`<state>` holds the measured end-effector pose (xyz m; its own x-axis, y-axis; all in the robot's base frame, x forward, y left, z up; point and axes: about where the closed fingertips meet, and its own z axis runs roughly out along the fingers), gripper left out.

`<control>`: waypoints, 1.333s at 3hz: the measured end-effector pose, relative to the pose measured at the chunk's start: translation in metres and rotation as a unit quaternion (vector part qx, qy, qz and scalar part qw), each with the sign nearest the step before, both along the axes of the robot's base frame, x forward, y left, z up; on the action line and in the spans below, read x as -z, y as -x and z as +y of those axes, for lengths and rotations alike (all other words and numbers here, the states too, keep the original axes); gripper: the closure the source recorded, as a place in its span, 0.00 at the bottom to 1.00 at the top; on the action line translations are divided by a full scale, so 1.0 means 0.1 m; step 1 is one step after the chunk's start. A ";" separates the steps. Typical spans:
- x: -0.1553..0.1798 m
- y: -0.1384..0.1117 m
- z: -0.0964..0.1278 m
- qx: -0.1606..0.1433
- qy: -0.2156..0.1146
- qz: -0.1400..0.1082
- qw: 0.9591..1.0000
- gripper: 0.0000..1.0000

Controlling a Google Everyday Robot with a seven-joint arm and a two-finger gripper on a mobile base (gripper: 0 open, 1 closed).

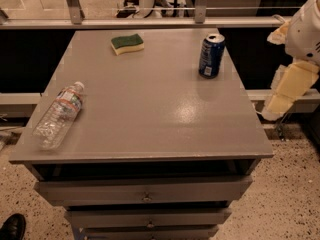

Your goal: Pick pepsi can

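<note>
The pepsi can (211,56) is dark blue with a silver top rim. It stands upright near the back right corner of the grey table (150,114). My gripper (286,90) is pale yellow on a white arm. It hangs off the table's right edge, to the right of the can and a little nearer the front, apart from the can. Nothing shows in the gripper.
A clear plastic water bottle (57,115) lies on its side near the table's left edge. A green and yellow sponge (127,44) lies at the back centre. Drawers (145,191) sit under the tabletop. A rail (150,21) runs behind the table. A black shoe (12,227) is at the bottom left.
</note>
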<state>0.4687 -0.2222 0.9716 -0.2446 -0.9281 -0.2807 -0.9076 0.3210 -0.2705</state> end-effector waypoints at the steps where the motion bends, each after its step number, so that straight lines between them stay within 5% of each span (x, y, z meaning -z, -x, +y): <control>1: 0.17 -0.59 -0.07 0.025 -0.043 -0.028 0.998 0.00; 2: 0.29 -1.04 -0.05 0.038 -0.103 -0.046 0.993 0.00; 3: 0.48 -1.56 0.10 0.044 -0.211 -0.063 0.974 0.00; 4: 0.60 -1.94 0.34 0.029 -0.300 -0.078 0.950 0.00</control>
<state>0.6629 -0.1880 0.9119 -0.2020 -0.5765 -0.7917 -0.8475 0.5081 -0.1538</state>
